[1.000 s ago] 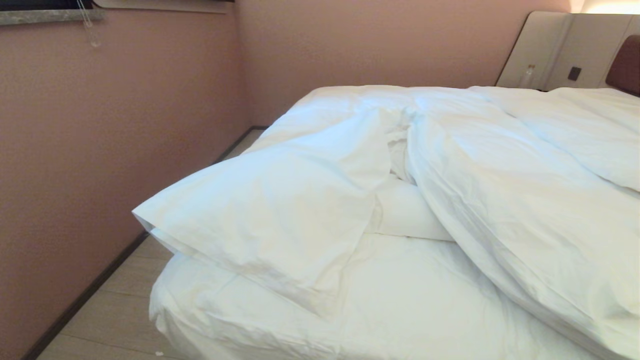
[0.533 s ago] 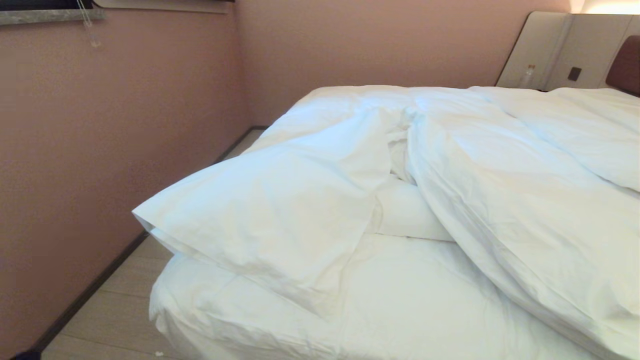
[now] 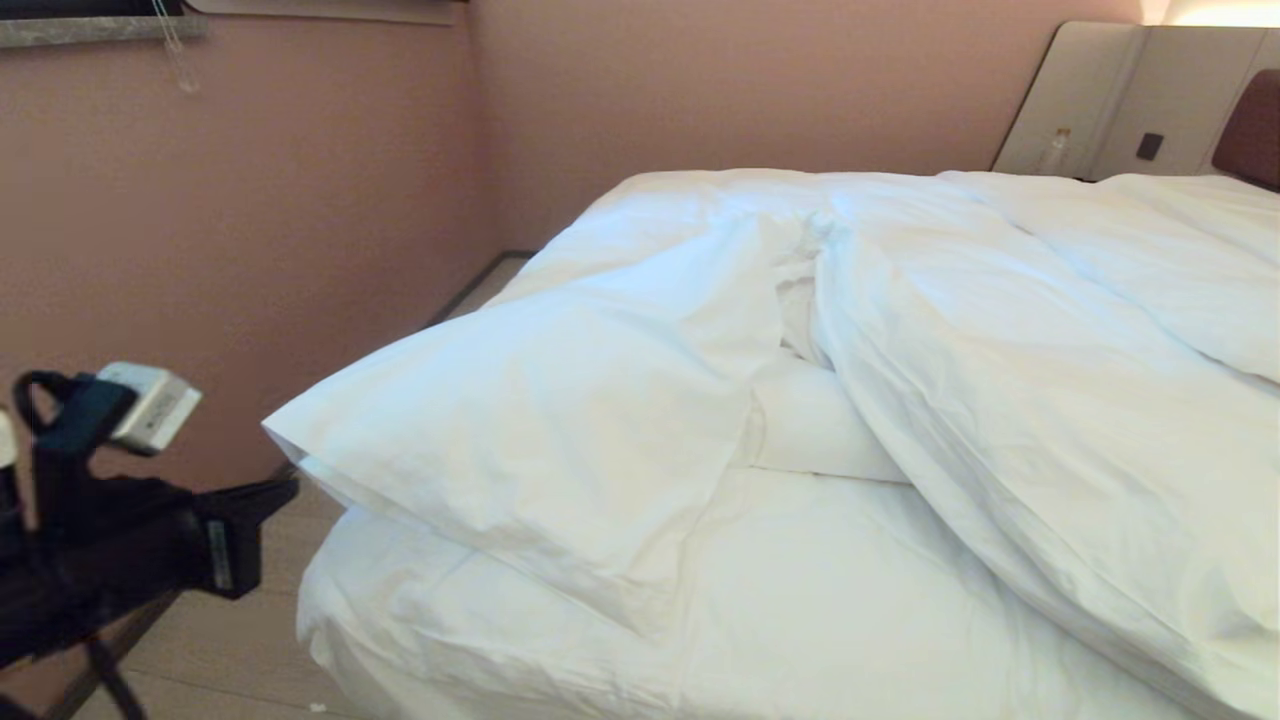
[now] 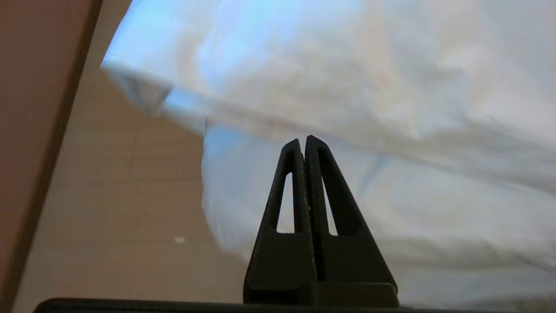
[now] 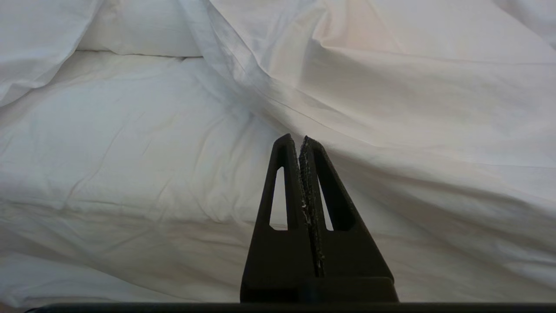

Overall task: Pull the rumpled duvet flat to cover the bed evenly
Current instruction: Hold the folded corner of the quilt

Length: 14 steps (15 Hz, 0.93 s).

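The duvet (image 3: 560,420) lies rumpled on the bed, its near-left corner folded back into a thick flap that juts past the mattress edge. To the right another mass of it runs diagonally (image 3: 1050,420). The bare sheeted mattress of the bed (image 3: 800,600) shows in front. My left gripper (image 3: 288,484) is at the lower left, shut and empty, its tips just short of the flap's corner. In the left wrist view the shut gripper (image 4: 302,139) points at the duvet's edge (image 4: 347,65). My right gripper (image 5: 295,138) is shut and empty, held back in front of the bed.
A pink wall (image 3: 200,250) runs close along the bed's left side, leaving a narrow strip of wooden floor (image 3: 230,620). Beige panels (image 3: 1100,100) and the brown headboard (image 3: 1250,130) stand at the far right, with a small bottle (image 3: 1052,150) beside them.
My left arm has swung up into the head view from the lower left, toward the flap's corner. The duvet and the right gripper have not moved.
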Motion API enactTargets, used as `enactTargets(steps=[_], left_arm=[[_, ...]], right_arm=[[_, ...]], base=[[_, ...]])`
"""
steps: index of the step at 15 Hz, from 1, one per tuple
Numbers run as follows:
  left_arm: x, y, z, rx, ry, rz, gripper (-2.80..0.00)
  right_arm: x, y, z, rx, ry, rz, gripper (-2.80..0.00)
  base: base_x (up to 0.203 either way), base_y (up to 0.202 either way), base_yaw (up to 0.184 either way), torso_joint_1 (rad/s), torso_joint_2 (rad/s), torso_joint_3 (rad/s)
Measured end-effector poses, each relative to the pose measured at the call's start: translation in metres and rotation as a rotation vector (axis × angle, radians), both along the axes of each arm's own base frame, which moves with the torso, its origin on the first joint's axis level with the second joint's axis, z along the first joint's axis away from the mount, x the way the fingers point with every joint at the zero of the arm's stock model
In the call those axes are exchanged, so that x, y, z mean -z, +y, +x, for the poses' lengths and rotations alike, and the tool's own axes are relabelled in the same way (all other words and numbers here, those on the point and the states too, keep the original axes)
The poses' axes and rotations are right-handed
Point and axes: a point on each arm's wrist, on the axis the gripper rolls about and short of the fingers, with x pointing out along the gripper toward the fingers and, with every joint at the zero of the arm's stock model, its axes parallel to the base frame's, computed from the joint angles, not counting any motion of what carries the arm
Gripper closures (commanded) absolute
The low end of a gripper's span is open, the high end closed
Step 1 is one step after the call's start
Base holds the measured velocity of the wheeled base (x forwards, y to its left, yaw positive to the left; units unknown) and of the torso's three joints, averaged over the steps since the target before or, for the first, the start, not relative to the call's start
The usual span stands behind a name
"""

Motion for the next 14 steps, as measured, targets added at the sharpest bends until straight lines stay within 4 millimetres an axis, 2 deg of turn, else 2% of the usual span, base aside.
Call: enactTargets(steps=[3, 6, 9, 11, 14], left_arm=[[0.013, -0.017, 0.031, 0.124, -0.081, 0.139, 0.0], [0.036, -0.029, 0.042, 0.268, -0.061, 0.298, 0.0], [0.053, -0.037, 0.053, 0.406, -0.128, 0.395, 0.0], [0.061, -0.039, 0.053, 0.473, -0.162, 0.456, 0.0], [0.07, -0.044, 0.035, 0.588, -0.234, 0.613, 0.0]], right_arm=[[0.0, 0.0, 0.0, 0.0, -0.001, 0.0, 0.0], [0.0, 0.0, 0.0, 0.0, -0.001, 0.001, 0.0], [0.0, 0.0, 0.0, 0.001, 0.0, 0.0, 0.0], [0.0, 0.0, 0.0, 0.001, 0.0, 0.0, 0.0], [0.0, 0.0, 0.0, 0.0, -0.001, 0.0, 0.0]], base=[[0.0, 0.0, 0.0, 0.0, 0.0, 0.0], [0.0, 0.0, 0.0, 0.0, 0.0, 0.0], [0.0, 0.0, 0.0, 0.0, 0.0, 0.0], [0.0, 0.0, 0.0, 0.0, 0.0, 0.0], [0.0, 0.0, 0.0, 0.0, 0.0, 0.0]])
